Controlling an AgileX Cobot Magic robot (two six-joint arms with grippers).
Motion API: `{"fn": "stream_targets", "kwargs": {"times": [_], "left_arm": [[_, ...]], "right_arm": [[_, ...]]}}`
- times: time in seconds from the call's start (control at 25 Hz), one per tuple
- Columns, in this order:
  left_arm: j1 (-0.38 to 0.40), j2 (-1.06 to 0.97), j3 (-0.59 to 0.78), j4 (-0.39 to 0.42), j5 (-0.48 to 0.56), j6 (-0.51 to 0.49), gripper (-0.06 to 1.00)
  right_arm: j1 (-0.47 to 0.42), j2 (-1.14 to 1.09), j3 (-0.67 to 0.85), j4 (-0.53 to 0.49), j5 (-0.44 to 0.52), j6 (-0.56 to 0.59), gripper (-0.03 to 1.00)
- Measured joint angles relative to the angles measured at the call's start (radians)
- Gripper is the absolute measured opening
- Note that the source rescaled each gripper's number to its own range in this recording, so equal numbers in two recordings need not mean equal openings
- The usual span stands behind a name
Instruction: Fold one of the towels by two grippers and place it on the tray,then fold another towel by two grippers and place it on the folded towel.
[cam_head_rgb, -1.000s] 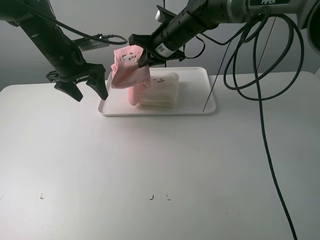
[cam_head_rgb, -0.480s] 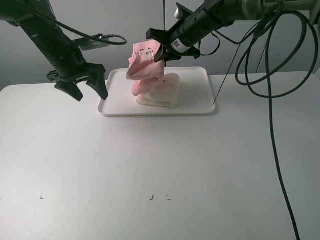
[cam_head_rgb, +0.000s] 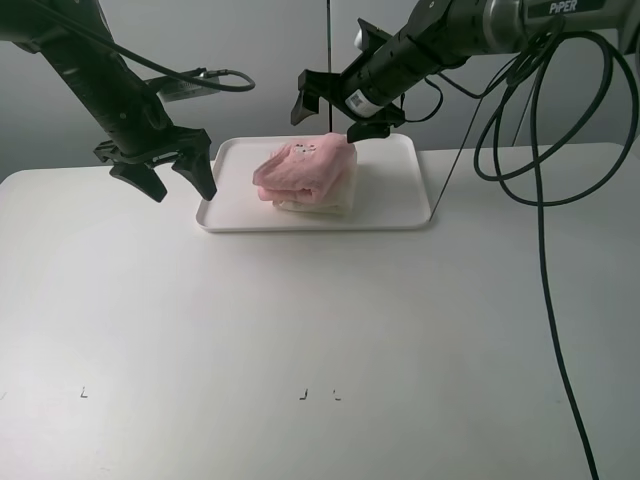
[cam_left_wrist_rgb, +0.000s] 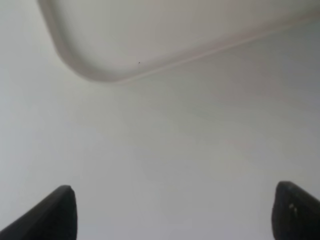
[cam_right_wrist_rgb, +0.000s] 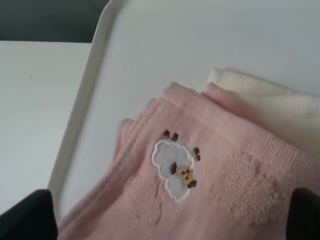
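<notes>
The pink towel (cam_head_rgb: 298, 166) lies folded and a little rumpled on top of the folded cream towel (cam_head_rgb: 322, 200), both in the white tray (cam_head_rgb: 400, 205). My right gripper (cam_head_rgb: 333, 113) hovers just above the stack, open, with nothing between its fingers. In the right wrist view the pink towel (cam_right_wrist_rgb: 210, 190) shows its sheep patch (cam_right_wrist_rgb: 175, 170), the cream towel (cam_right_wrist_rgb: 280, 107) peeks out behind it, and the gripper (cam_right_wrist_rgb: 165, 220) spans the cloth without touching. My left gripper (cam_head_rgb: 178, 185) hangs open and empty beside the tray's left end; its wrist view shows the gripper (cam_left_wrist_rgb: 177, 217) over bare table near the tray corner (cam_left_wrist_rgb: 80, 55).
The white table (cam_head_rgb: 320, 330) stretches wide in front of the tray. Black cables (cam_head_rgb: 530, 200) trail from the right arm down the table's right side. A thin rod (cam_head_rgb: 445, 170) leans at the tray's right end.
My right gripper carried the pink towel to the right over the tray, then opened. The towel dropped onto the cream towel. The left arm stayed still.
</notes>
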Motion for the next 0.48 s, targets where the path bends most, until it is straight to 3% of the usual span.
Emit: {"fn": "stream_targets", "kwargs": {"times": [0.16, 0.32, 0.48], "left_arm": [[0.0, 0.0, 0.0, 0.0, 0.002, 0.016, 1.0], [0.004, -0.005, 0.004, 0.002, 0.006, 0.026, 1.0], [0.047, -0.092, 0.082, 0.017, -0.059, 0.04, 1.0]], "right_arm": [[0.0, -0.021, 0.0, -0.059, 0.037, -0.002, 1.0], [0.0, -0.086, 0.0, -0.237, 0.092, 0.023, 1.0], [-0.005, -0.178, 0.068, -0.403, 0.132, 0.066, 1.0]]}}
